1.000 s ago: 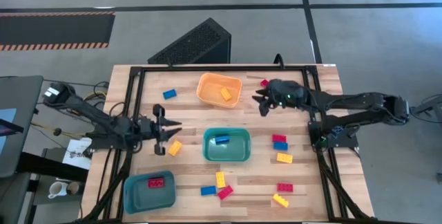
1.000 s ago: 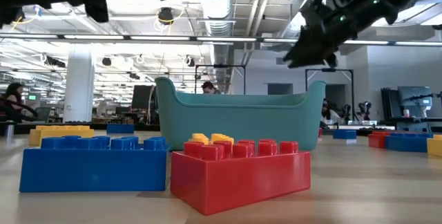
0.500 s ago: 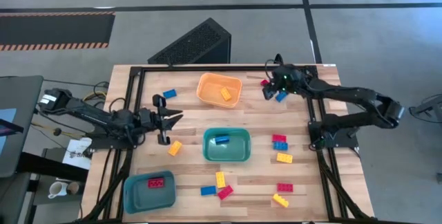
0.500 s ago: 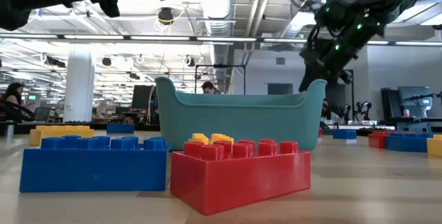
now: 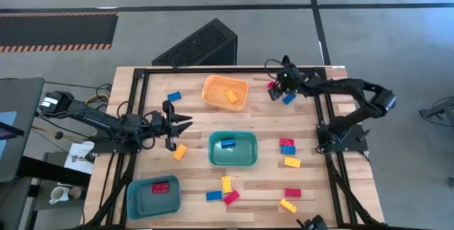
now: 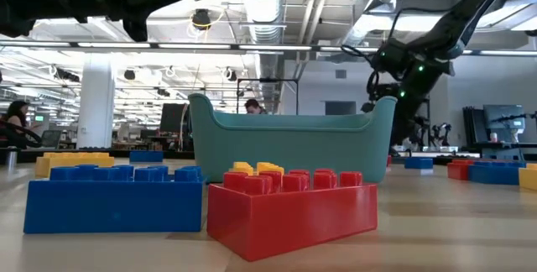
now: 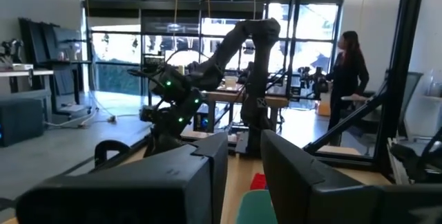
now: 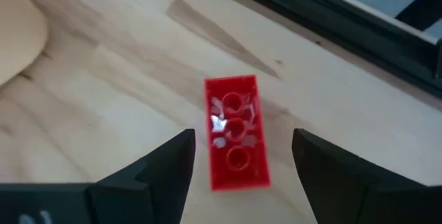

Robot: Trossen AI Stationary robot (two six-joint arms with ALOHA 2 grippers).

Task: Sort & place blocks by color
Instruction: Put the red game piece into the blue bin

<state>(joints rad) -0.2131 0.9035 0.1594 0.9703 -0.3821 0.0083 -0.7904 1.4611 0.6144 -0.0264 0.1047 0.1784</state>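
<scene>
Red glossy studded block (image 8: 236, 132) on pale wood | right pincer (image 8: 242, 156) open above | left pincer (image 7: 242, 169) unclear

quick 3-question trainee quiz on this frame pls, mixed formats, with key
1. True or false: the right gripper stands open over a red brick.
2. Which bin holds a blue brick? A orange bin, B teal bin, C blue bin.
3. Fill in: the blue bin holds a ___ brick.

Key: 1 true; 2 B; 3 red.
</scene>
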